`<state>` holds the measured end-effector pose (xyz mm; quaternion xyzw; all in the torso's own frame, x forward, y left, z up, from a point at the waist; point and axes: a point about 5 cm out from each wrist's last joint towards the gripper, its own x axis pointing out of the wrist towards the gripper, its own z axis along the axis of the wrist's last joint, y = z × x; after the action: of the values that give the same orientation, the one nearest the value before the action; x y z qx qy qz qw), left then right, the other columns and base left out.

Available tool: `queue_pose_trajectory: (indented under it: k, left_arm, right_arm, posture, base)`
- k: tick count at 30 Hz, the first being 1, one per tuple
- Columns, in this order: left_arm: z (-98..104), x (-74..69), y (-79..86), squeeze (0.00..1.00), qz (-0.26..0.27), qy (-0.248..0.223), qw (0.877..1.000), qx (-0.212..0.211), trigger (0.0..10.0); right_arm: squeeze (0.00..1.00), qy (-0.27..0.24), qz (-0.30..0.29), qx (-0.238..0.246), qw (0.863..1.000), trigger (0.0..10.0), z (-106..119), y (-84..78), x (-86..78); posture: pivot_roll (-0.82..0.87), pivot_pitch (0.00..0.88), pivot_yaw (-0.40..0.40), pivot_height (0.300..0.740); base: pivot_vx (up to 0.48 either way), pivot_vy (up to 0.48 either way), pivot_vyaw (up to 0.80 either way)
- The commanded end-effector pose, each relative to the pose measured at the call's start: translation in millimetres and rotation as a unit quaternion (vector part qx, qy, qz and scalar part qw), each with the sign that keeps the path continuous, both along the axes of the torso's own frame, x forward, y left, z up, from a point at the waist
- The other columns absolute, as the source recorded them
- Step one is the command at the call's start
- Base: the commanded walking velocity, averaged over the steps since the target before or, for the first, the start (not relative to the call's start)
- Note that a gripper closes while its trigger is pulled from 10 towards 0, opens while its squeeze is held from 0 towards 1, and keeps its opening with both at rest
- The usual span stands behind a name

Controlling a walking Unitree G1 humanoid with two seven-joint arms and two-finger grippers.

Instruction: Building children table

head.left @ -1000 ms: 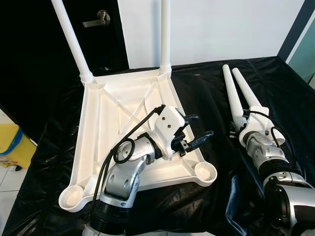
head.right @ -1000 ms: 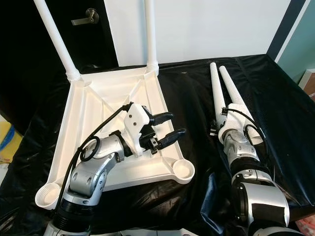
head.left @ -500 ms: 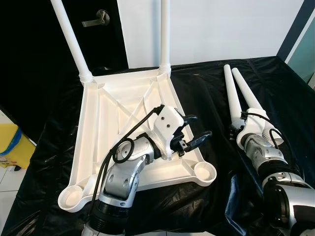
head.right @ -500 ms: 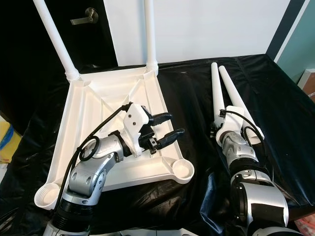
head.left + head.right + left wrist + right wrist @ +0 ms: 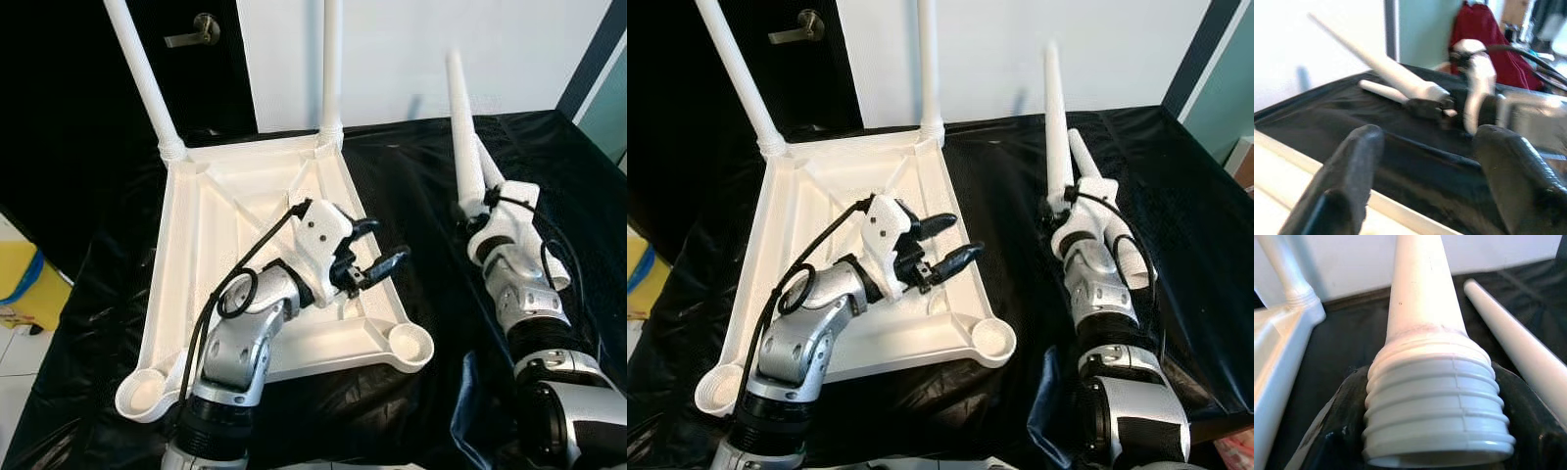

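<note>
Right now the right tool (image 5: 1065, 208) is pinching a white table leg (image 5: 1053, 127) near its threaded end, w/ the leg lifted at a slant off the black-covered surface (image 5: 1019, 186). A second loose leg (image 5: 1097, 211) lies on the cover just behind/beside it. Left tool (image 5: 942, 242) hovers spread over the upturned white tabletop (image 5: 813, 215), holding nothing, fingers aimed toward the right arm.

Tabletop lies underside up; two legs (image 5: 740, 83) already stand in its far corner sockets. Near-right socket (image 5: 989, 338) and near-left socket (image 5: 717, 387) are bare.

Step in hand, as I read it: get the held leg into the near-right socket. To do it well: turn the threaded end down, line the leg's axis straight w/ the socket before contact, then twist w/o forcing, since cross-threading is the likely fault. Left tool prob should press the tabletop frame so it doesn't skate on the slick cover. Mind the loose leg nearby.
</note>
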<state>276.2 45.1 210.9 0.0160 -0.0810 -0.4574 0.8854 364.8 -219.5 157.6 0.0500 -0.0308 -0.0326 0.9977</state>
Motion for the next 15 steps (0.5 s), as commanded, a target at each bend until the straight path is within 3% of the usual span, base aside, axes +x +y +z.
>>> queue_pose_trajectory:
  k: [1, 5, 6, 7, 15]
  left_arm:
    - [2, 2.6, 1.1, 1.0, 0.01, 0.007, 1.0, -0.014, 10.0]
    - [6, 6.4, 3.5, 1.0, 0.022, 0.004, 1.0, -0.012, 10.0]
    - [7, 8.9, 5.0, 0.63, 0.029, 0.001, 1.0, -0.01, 10.0]
    - [10, 11.3, 6.8, 0.0, 0.034, -0.002, 0.999, -0.01, 10.0]
    - [27, 20.2, 14.3, 0.0, 0.016, 0.005, 0.999, -0.052, 10.0]
  right_arm:
    - [0.0, -0.016, 0.002, 0.001, 1.0, 10.0, 3, 1.0, -2.1]
    - [0.0, -0.048, 0.014, 0.005, 0.999, 10.0, 9, 4.9, -8.2]
    - [0.0, -0.071, 0.025, 0.004, 0.997, 10.0, 14, 8.9, -12.6]
    - [0.0, -0.094, 0.038, -0.001, 0.995, 10.0, 19, 13.7, -17.0]
    - [0.0, -0.192, 0.1, -0.031, 0.976, 10.0, 44, 39.4, -39.3]
  posture:
    - [-0.03, 0.061, 0.009, 0.74]
    - [-0.03, 0.062, 0.01, 0.74]
    - [-0.03, 0.062, 0.01, 0.74]
    - [-0.04, 0.062, 0.013, 0.74]
    - [-0.05, 0.058, 0.018, 0.74]
  base:
    - [0.0, 0.0, 0.0]
    - [0.0, 0.0, 0.0]
    - [0.0, 0.0, 0.0]
    - [0.0, 0.0, 0.0]
    - [0.0, 0.0, 0.0]
